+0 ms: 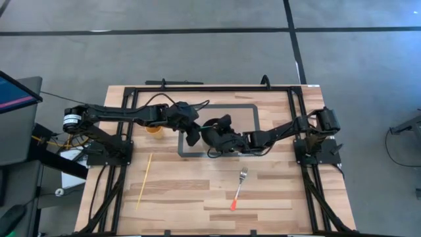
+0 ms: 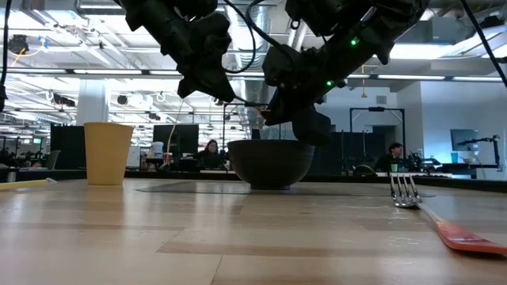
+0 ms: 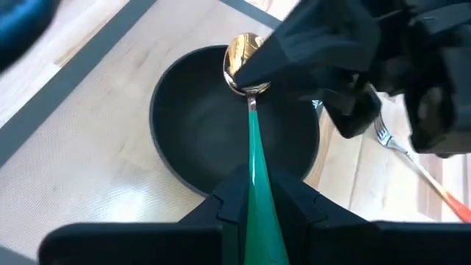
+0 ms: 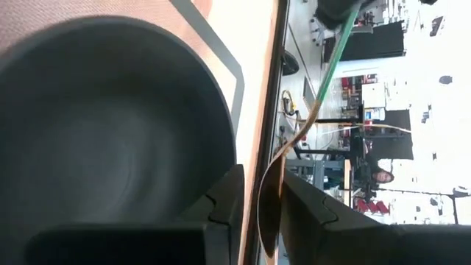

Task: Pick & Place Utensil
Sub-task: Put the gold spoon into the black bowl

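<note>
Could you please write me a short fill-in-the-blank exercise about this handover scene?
1. The left tool grips a spoon by its ___ handle.
2. Below the spoon sits a dark ___.
3. The utensil lying near the right arm, with an orange handle, is a ___.
Missing words: green; bowl; fork.

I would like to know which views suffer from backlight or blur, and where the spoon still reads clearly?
Low view: ceiling lights behind leave both arms and the bowl as dark silhouettes. Right wrist view: the room beyond is blown out, and the near bowl and spoon bowl are soft. Left wrist view: evenly lit, the spoon is sharp, its gold bowl glinting, the green handle between the left gripper fingers.
</note>
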`<state>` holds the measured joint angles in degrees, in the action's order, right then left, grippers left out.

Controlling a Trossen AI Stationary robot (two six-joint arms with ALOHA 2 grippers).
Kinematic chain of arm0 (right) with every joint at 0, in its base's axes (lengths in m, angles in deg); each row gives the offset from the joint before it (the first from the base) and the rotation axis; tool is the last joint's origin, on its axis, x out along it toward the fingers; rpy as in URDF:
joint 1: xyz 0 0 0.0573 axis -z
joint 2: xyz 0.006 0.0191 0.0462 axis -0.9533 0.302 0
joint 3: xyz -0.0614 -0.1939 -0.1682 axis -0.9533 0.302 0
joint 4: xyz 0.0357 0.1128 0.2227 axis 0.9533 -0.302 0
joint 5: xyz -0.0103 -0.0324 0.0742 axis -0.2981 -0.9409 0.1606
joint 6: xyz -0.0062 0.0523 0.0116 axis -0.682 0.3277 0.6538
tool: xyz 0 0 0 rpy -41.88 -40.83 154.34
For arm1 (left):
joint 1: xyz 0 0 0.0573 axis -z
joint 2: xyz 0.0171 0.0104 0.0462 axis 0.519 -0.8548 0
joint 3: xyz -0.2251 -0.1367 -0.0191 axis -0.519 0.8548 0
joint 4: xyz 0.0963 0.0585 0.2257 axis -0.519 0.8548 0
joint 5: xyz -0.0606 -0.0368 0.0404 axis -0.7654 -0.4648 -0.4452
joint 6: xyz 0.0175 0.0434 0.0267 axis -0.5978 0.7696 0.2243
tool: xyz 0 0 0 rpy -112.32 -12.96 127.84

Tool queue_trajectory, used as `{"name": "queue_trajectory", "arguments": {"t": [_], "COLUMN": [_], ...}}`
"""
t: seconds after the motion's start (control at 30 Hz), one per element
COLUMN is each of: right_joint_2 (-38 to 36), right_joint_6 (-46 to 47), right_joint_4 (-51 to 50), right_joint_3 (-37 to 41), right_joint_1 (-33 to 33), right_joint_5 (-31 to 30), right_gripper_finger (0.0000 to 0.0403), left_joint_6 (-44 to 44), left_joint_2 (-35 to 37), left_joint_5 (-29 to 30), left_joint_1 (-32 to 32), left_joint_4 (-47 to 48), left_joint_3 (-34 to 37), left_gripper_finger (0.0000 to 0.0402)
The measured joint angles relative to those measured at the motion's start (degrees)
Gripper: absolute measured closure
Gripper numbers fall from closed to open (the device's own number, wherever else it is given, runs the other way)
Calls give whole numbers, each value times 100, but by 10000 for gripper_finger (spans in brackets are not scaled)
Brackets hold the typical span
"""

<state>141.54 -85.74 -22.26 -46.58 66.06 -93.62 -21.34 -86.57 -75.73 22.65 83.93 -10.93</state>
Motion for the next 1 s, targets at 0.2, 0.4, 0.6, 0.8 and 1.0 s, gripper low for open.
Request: {"name": "queue_trajectory", "arguments": {"t": [0.2,0.4,0.6,0.8,1.0], "right_joint_2": [-90,-650,-1450,-2047,-2214], "right_joint_6": [-264,76,1107,1964,2087], "right_joint_4": [382,111,-932,-1732,-1734], "right_joint_3": [2,0,0,114,219], "right_joint_1": [-181,-387,-539,-507,-502], "right_joint_5": [-79,-363,-379,287,461], "right_gripper_finger": [337,337,337,373,391], "left_joint_6": [-1,108,169,711,770], "left_joint_2": [-18,-28,-111,-357,-479], "left_joint_5": [80,346,366,882,1231], "left_joint_1": [21,96,366,745,812], "left_joint_4": [236,272,318,299,263], "left_joint_3": [0,-2,-2,-4,-4], "left_gripper_finger": [359,361,355,393,387]}}
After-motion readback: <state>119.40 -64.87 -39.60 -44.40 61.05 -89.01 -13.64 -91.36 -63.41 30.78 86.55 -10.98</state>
